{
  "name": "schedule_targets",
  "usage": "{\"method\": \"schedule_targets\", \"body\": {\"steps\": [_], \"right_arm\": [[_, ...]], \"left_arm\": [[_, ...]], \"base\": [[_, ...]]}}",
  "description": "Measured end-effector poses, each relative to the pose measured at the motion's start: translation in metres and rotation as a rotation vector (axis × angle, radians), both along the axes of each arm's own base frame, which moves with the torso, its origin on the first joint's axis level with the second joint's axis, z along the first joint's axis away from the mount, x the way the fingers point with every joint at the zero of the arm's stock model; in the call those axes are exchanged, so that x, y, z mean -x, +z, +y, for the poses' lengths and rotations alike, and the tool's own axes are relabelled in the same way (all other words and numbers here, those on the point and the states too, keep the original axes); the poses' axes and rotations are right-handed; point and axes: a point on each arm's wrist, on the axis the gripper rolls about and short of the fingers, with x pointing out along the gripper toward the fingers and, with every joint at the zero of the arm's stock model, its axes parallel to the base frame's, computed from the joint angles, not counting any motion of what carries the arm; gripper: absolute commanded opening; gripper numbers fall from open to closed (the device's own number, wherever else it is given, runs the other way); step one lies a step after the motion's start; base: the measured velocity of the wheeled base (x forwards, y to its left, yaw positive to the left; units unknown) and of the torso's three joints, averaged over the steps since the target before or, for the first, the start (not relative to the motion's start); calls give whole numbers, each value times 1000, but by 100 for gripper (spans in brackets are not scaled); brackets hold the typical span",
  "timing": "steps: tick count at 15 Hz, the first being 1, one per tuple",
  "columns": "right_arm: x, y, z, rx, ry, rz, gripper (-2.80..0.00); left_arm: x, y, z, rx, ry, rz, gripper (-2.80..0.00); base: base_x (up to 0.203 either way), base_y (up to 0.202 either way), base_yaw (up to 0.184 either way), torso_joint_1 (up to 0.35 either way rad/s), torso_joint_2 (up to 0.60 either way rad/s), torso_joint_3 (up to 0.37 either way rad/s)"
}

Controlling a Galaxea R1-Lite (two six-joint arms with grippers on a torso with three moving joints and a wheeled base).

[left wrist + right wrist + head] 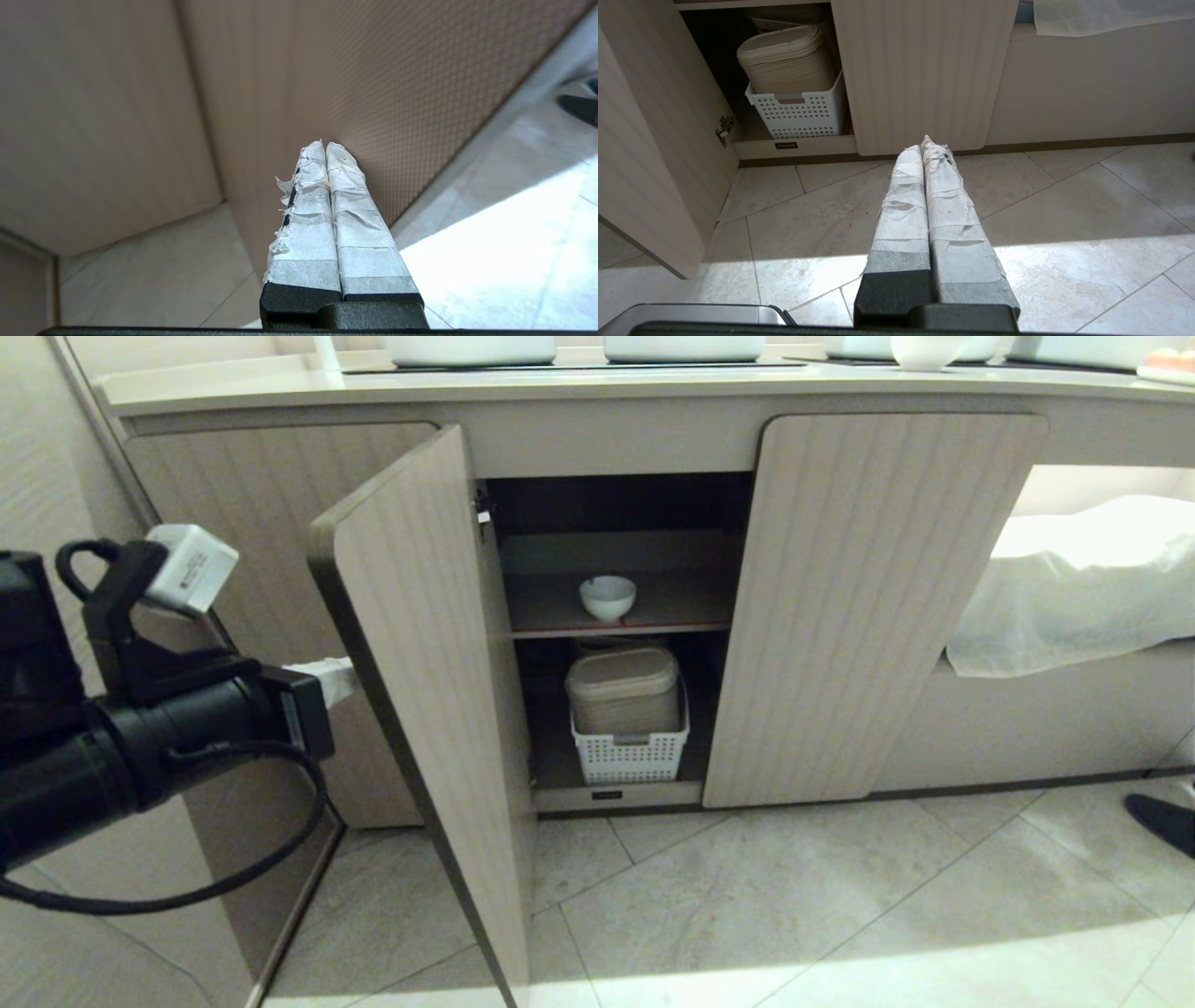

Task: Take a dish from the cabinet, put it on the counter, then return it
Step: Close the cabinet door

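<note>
The dish, a small white bowl, stands upright on the cabinet's upper shelf, which has a red front edge. The middle door is swung wide open toward the left. My left gripper is shut and empty on the door's outer side, far from the dish. In the left wrist view the gripper's taped tips lie against or very near the ribbed door face. The counter runs along the top. My right gripper is shut and empty, low over the floor before the closed right door.
Below the shelf a white perforated basket holds stacked beige containers. White pots and another white bowl sit on the counter. A white cloth drapes over a ledge at the right, and a dark shoe rests on the tiled floor.
</note>
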Motion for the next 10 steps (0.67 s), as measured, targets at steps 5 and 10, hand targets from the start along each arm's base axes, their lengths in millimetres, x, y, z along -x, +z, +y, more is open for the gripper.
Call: {"method": "schedule_targets", "body": {"steps": [5, 10], "right_arm": [[0, 0, 0, 0, 0, 0, -280], [0, 0, 0, 0, 0, 1, -280]], "left_arm": [[3, 1, -19, -5, -78, -2, -280], [1, 3, -46, -22, -117, -4, -280]], "base": [[0, 0, 0, 0, 0, 0], [0, 0, 0, 0, 0, 0]]}}
